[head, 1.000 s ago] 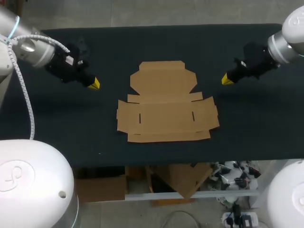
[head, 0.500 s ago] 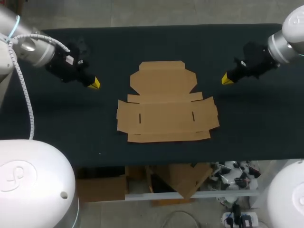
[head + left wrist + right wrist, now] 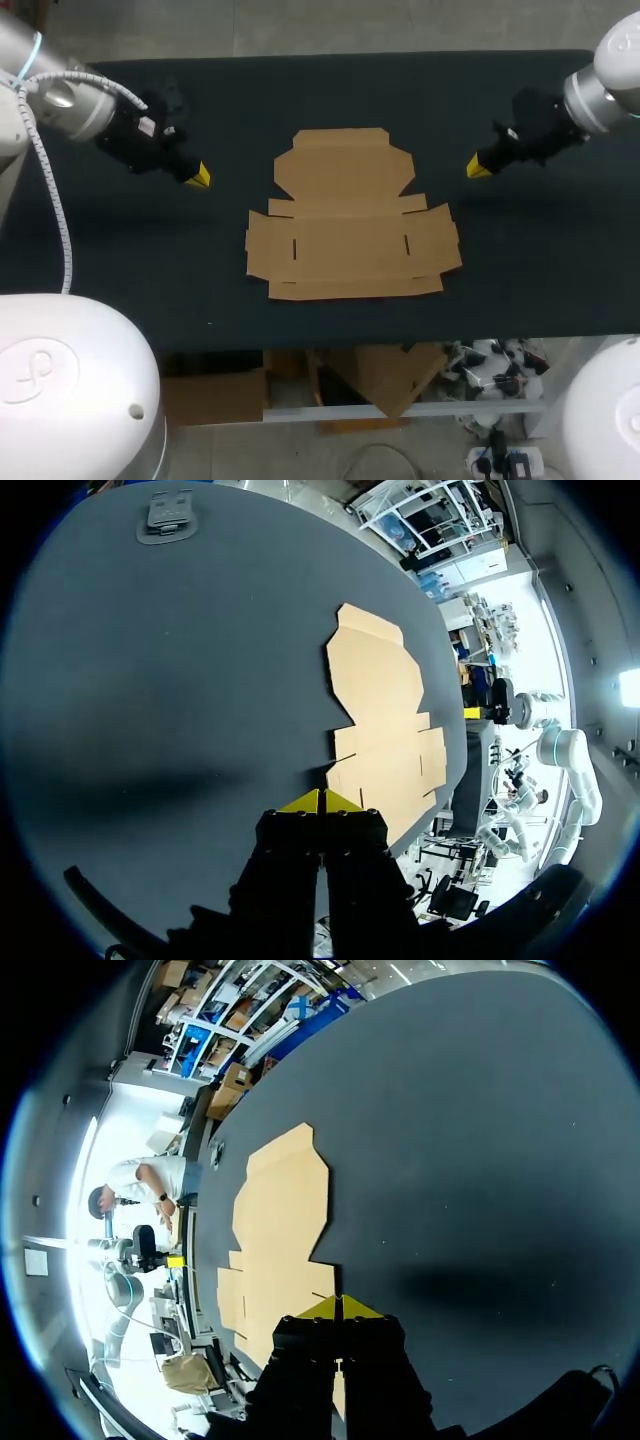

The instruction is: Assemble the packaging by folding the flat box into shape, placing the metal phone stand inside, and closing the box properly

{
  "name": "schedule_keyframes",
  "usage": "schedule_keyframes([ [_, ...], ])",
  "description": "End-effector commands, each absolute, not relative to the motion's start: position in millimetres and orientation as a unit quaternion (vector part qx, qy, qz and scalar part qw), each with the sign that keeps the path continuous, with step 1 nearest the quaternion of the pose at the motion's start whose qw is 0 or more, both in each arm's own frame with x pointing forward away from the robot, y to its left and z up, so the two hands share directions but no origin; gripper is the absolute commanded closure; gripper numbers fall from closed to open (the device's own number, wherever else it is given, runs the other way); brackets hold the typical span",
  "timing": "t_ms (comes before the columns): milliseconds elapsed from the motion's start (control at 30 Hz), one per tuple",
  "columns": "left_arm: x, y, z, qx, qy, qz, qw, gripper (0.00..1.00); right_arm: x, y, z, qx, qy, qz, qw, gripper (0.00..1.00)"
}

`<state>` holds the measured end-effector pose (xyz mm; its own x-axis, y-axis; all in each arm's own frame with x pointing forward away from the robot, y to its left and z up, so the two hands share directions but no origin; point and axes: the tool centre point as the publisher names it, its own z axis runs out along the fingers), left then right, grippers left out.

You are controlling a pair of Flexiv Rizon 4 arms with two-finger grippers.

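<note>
**Flat box not yet folded, both hands closed and empty**

At left: left hand (image 3: 197,177), yellow tips pressed together on nothing, above the dark surface (image 3: 120,270), well apart from the box's left edge. Far ahead of it in the left wrist view, near the surface's far edge: a small grey piece (image 3: 168,513). Possibly the metal stand, cannot tell.

In the middle: flat box (image 3: 350,215), brown cardboard, lying fully flat. Lid panel with angled corners on the far side, base panel with 2 slots in the near half, 1 side flap at each end, narrow front strip nearest. No fold started.

Handling, as a judgement: probably light and thin, stiff across panels, weak at creases. Likely to slide if pushed from 1 side only, and easy to dent at flap corners. Best taken at a flap's free edge, with tips parted and 1 slipped underneath. Side flaps suit 1 hand each, or 1 pinning the base while the other lifts.

At right: right hand (image 3: 478,168), tips likewise together, empty, above the surface near the lid's right corner, not touching.
</note>
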<state>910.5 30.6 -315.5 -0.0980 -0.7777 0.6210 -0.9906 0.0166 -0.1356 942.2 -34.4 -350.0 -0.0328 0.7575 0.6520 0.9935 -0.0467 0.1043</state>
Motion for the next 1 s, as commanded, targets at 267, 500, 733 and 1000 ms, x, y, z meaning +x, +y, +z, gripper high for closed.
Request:
schedule_keyframes([
  [267, 911, 31, -316, 0.644, -0.687, 0.278, 0.191, 1.00, 943, -35, -349, -0.664, -0.659, -0.286, 0.208, 1.00],
  [500, 911, 23, -315, 0.596, -0.721, 0.306, 0.178, 1.00, 947, -22, -356, -0.647, -0.679, -0.292, 0.185, 1.00],
  [733, 919, 12, -324, 0.586, -0.734, 0.300, 0.167, 1.00, 945, -17, -360, -0.642, -0.691, -0.290, 0.160, 1.00],
  [1000, 928, -1, -339, 0.627, -0.711, 0.280, 0.148, 1.00, 948, -12, -374, -0.631, -0.696, -0.309, 0.148, 1.00],
])
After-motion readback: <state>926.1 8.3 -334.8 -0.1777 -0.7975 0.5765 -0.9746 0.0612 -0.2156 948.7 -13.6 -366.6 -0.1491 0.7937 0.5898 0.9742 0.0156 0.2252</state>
